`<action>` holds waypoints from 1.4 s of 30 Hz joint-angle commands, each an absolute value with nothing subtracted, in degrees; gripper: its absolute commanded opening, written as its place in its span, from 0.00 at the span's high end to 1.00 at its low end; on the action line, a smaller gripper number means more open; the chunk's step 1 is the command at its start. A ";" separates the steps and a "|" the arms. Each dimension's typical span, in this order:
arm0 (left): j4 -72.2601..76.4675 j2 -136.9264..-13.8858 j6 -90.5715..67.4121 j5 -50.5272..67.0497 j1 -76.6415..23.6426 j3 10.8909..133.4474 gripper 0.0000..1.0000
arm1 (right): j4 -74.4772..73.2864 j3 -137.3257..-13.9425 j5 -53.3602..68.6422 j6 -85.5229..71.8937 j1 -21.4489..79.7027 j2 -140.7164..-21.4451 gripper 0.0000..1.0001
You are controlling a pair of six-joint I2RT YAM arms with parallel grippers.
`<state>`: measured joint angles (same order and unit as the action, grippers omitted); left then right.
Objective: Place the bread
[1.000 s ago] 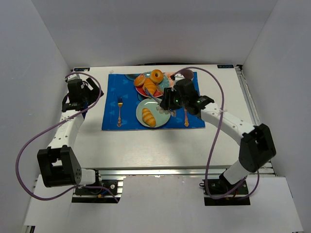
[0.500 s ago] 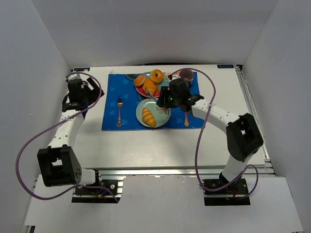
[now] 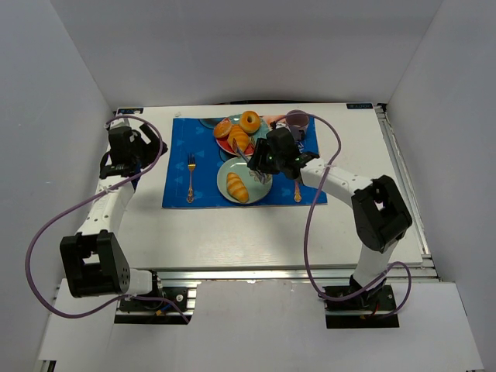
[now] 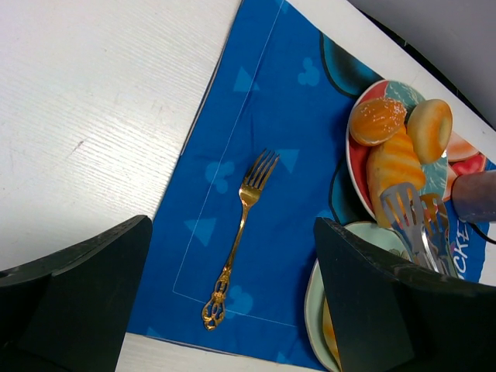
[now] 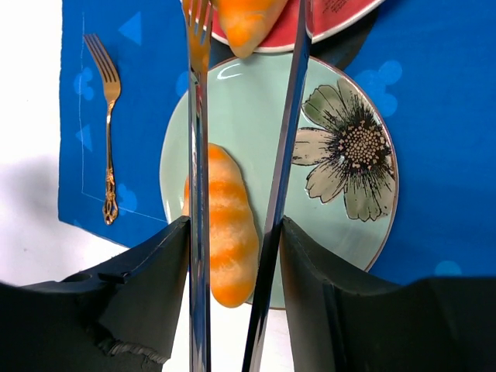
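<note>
One bread roll (image 5: 225, 225) lies on the pale green flowered plate (image 5: 256, 101), also seen from above as bread (image 3: 237, 187). More bread (image 3: 240, 139) sits on the red plate (image 3: 222, 145) behind it. My right gripper (image 5: 232, 240) is shut on metal tongs (image 5: 196, 155). The tongs' two arms stand apart, and their tips reach either side of a roll (image 5: 244, 19) on the red plate. From above, the right gripper (image 3: 273, 159) hovers over the green plate's far edge. My left gripper (image 4: 230, 271) is open and empty above the table, left of the mat.
A blue placemat (image 3: 178, 163) holds both plates, a gold fork (image 3: 190, 178) on the left and a gold spoon (image 3: 297, 190) on the right. A ring doughnut (image 3: 249, 121) lies on the red plate. A purple cup (image 3: 297, 121) stands at the back right.
My right arm has come down, keeping the tongs' tips by the red plate's bread. The left arm has not moved.
</note>
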<state>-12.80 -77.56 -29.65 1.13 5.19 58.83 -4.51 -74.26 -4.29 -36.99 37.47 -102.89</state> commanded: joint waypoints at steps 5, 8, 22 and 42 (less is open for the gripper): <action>-10.81 -76.82 -30.41 3.07 5.54 57.83 0.03 | -2.02 -77.87 -4.57 -39.81 37.27 -104.68 0.46; -10.46 -76.73 -30.67 3.34 5.54 57.48 0.03 | -2.02 -78.05 -4.04 -39.90 37.27 -105.20 0.47; -10.02 -76.64 -31.11 4.13 5.62 57.04 0.03 | -2.46 -78.14 -1.41 -40.34 37.35 -100.90 0.84; -10.90 -75.32 -31.55 4.39 5.54 58.45 0.03 | -6.94 -72.34 1.23 -39.12 37.35 -86.49 0.84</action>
<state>-11.33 -77.56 -31.35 3.68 5.19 57.36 -7.42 -73.12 0.89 -40.05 37.30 -91.20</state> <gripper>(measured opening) 0.968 0.294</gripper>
